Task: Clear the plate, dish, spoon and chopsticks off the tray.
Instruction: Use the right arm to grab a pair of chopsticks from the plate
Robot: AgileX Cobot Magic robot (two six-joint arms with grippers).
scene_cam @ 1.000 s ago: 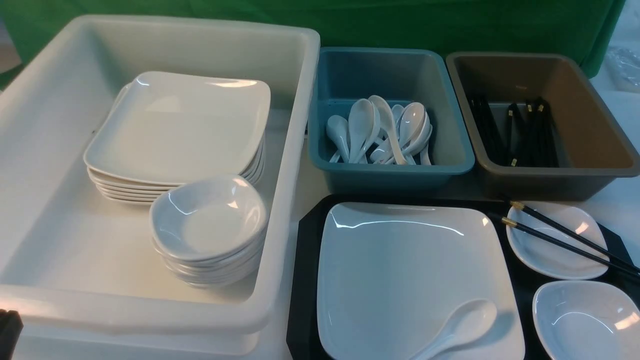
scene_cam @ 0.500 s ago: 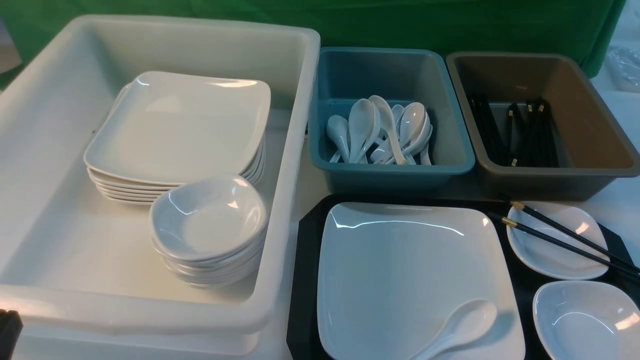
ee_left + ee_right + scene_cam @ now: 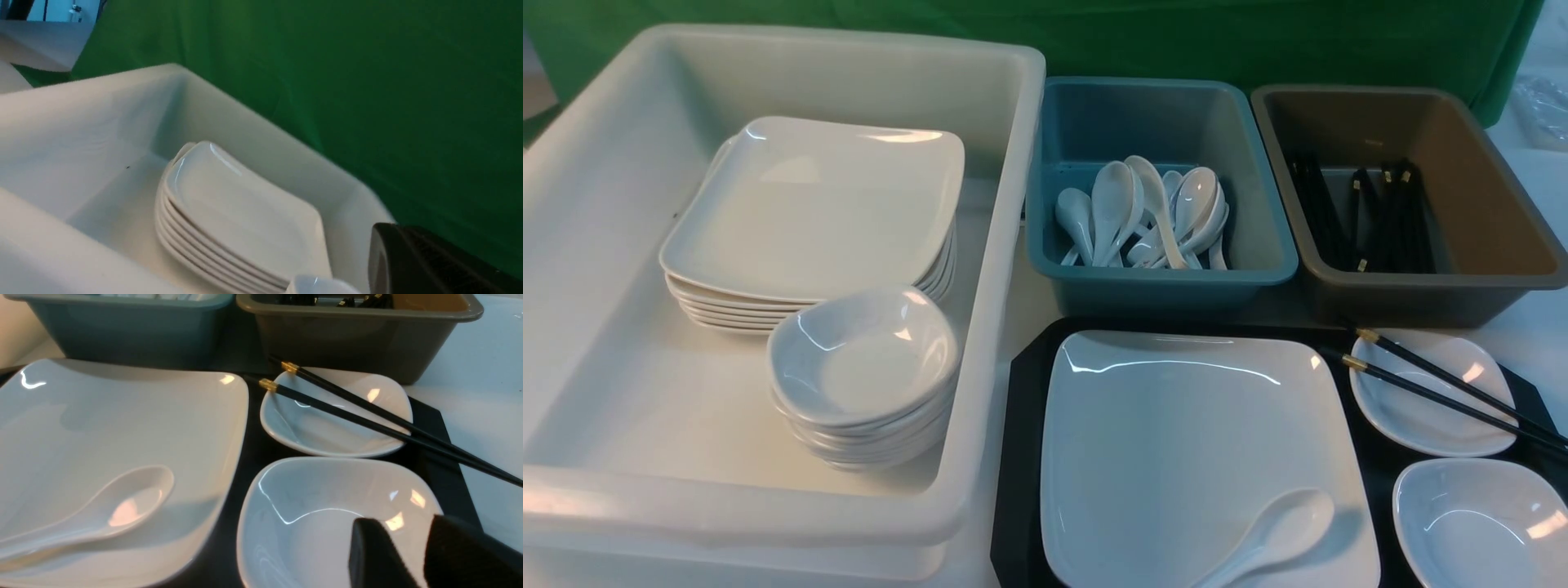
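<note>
The black tray (image 3: 1021,425) holds the large square white plate (image 3: 1192,425) with the white spoon (image 3: 1274,531) lying on its near corner. Two small white dishes sit to the plate's right. The black chopsticks (image 3: 1445,388) lie across the far dish (image 3: 1421,420). The near dish (image 3: 1470,523) is empty. In the right wrist view my right gripper (image 3: 402,528) is open and empty, just over the near dish (image 3: 310,514), with the chopsticks (image 3: 367,412) and spoon (image 3: 122,502) beyond. Both fingers of my left gripper show, shut together, beside the white tub.
A white tub (image 3: 1013,163) at the left holds a stack of square plates (image 3: 817,212) and a stack of small dishes (image 3: 862,359). A teal bin (image 3: 1160,282) of spoons and a brown bin (image 3: 1421,287) of chopsticks stand behind the tray.
The black tip of my left gripper at the bottom left corner of the front view has gone out of that view. Nothing on the tray has moved.
</note>
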